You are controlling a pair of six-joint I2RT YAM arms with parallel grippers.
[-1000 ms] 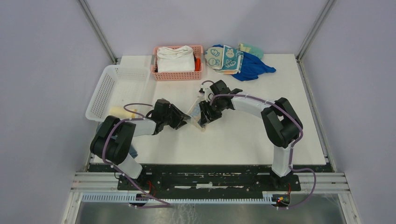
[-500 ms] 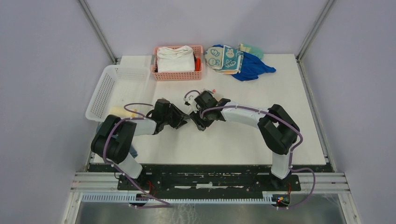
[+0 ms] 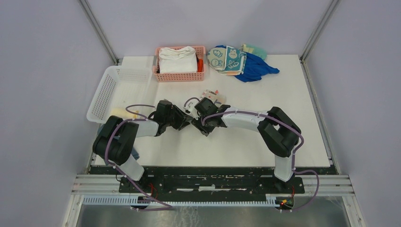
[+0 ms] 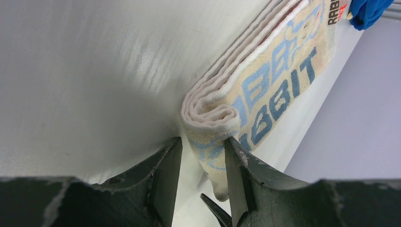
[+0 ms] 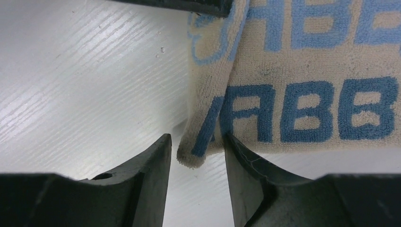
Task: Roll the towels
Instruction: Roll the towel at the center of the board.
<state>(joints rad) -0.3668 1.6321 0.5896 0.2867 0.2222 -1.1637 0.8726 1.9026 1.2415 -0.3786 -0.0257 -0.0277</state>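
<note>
Left gripper [image 4: 203, 140] low over the white table [image 3: 265, 142], jaws apart astride the layered end of the beige RABBIT towel [image 4: 269, 80], gap beside one finger. Lies mid-table, folded into a long strip. Right gripper [image 5: 196, 138] close opposite, jaws apart around a corner.

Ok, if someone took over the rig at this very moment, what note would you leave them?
Left gripper: fingers apart, straddling the curled end of the beige terry towel with blue RABBIT lettering; no firm pinch visible.
Right gripper: fingers apart around a corner of the same towel.
Done: that towel, mid-table, has only its first turn.
Pale rabbit-face towel lies unrolled in the far pile on a blue cloth; something yellow sits in the white mesh basket, mostly hidden.
Left: finish this roll, then the rabbit-face towel.
</note>
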